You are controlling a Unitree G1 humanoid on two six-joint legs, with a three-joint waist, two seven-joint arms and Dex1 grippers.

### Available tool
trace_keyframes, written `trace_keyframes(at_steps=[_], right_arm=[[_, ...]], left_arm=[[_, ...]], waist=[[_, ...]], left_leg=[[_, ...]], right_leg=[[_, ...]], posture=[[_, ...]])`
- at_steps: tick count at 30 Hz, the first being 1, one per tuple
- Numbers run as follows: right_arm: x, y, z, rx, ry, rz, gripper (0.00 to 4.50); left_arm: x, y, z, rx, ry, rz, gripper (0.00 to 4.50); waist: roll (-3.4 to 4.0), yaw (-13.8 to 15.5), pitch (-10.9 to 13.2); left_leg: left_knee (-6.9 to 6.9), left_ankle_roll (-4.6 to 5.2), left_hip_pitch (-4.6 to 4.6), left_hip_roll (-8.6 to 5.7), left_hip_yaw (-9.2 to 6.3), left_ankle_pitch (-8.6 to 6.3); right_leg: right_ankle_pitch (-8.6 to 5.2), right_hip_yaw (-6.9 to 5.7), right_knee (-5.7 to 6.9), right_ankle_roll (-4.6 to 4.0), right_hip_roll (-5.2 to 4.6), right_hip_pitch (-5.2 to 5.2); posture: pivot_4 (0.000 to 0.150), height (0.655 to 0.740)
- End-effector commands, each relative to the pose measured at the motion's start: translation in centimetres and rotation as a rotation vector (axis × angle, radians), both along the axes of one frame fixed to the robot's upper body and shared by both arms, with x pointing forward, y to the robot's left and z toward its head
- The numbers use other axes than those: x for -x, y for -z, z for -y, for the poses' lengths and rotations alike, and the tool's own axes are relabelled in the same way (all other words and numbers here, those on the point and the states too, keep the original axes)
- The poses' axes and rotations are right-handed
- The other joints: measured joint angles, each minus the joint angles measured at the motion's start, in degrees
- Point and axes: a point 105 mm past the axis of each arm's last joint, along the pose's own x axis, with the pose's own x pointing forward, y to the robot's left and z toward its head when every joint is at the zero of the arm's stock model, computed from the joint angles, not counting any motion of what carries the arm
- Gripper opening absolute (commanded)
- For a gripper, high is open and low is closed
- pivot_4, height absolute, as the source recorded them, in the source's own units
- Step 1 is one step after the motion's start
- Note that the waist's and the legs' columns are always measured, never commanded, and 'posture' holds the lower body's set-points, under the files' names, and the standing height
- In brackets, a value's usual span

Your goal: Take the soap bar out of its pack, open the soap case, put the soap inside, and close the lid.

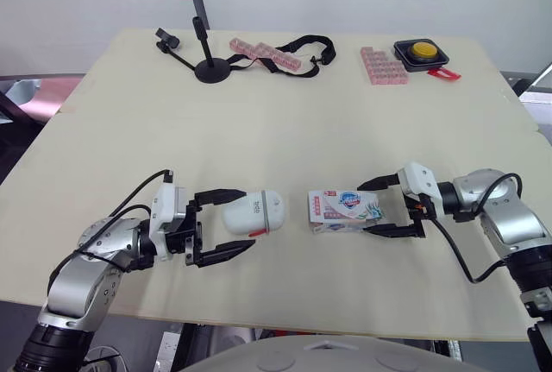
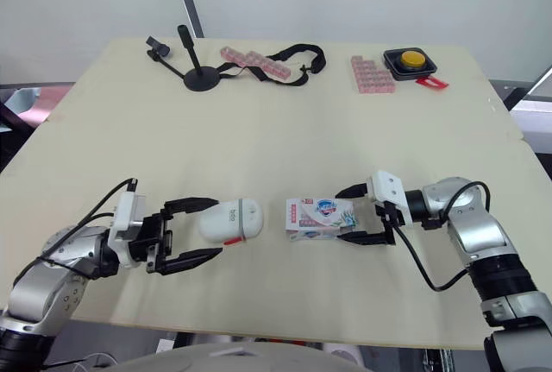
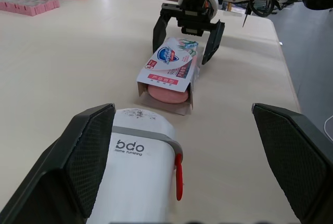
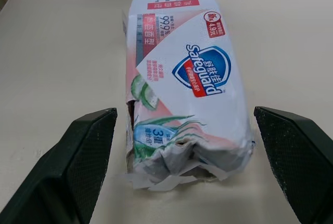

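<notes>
The soap pack (image 1: pixel 345 210) lies flat on the table (image 1: pixel 276 130) near its front edge, about midway along it. The white soap case (image 1: pixel 254 213) lies just beside it, toward the left edge, with a small gap between the two. The case is shut, with a grey band round it and a small red tab on its side.

The end of the pack that faces the case is open, and the pink soap bar (image 3: pixel 167 93) shows inside it. The opposite end is crumpled and torn.

The left gripper (image 1: pixel 248 218) has its fingers spread wide on either side of the case. One finger is close against the case and the other stands apart, so nothing is gripped. The right gripper (image 1: pixel 364 208) is also spread wide. Its fingers straddle the torn end of the pack, with a gap on each side.

Along the back edge are a black stand (image 1: pixel 211 68), a black strap (image 1: pixel 302 44), pink blocks (image 1: pixel 383 65) and a yellow button (image 1: pixel 421 51).
</notes>
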Motion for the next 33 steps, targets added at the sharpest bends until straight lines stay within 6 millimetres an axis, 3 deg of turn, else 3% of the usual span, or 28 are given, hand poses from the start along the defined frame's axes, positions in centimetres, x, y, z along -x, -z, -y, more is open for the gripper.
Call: trace_keyframes(at_steps=[1,2,30,33], right_arm=[[-0.2,-0.49,-0.01,0.002,-0.008,0.025,3.71],[-0.15,-0.45,-0.01,0.002,-0.007,0.021,3.39],[0.32,-0.03,-0.26,-0.007,0.004,0.001,3.39],[0.27,-0.05,-0.32,-0.012,0.007,0.003,2.66]], left_arm=[[0.16,-0.58,-0.06,-0.003,-0.002,0.031,4.5],[0.24,-0.6,0.01,-0.003,-0.002,0.03,4.5],[0.5,-0.47,0.14,-0.011,-0.015,0.012,4.5],[0.54,-0.46,0.1,-0.011,-0.016,0.011,4.5]], waist=[[0.0,0.0,0.0],[0.0,0.0,0.0],[0.0,-0.1,0.0],[0.0,-0.1,0.0]], left_leg=[[0.0,0.0,0.0,0.0,0.0,0.0],[0.01,0.0,0.0,0.0,0.0,0.0],[0.04,-0.01,0.01,0.0,0.0,0.01],[0.04,-0.01,0.02,0.0,0.0,0.01]], right_leg=[[0.0,0.0,0.0,0.0,0.0,0.0],[0.0,0.0,0.0,0.0,0.0,0.0],[0.0,0.02,0.03,0.0,0.0,0.0],[0.0,0.02,0.03,0.0,0.0,0.0]], posture=[[0.15,0.7395],[0.15,0.7395],[0.15,0.7395],[0.15,0.7395]])
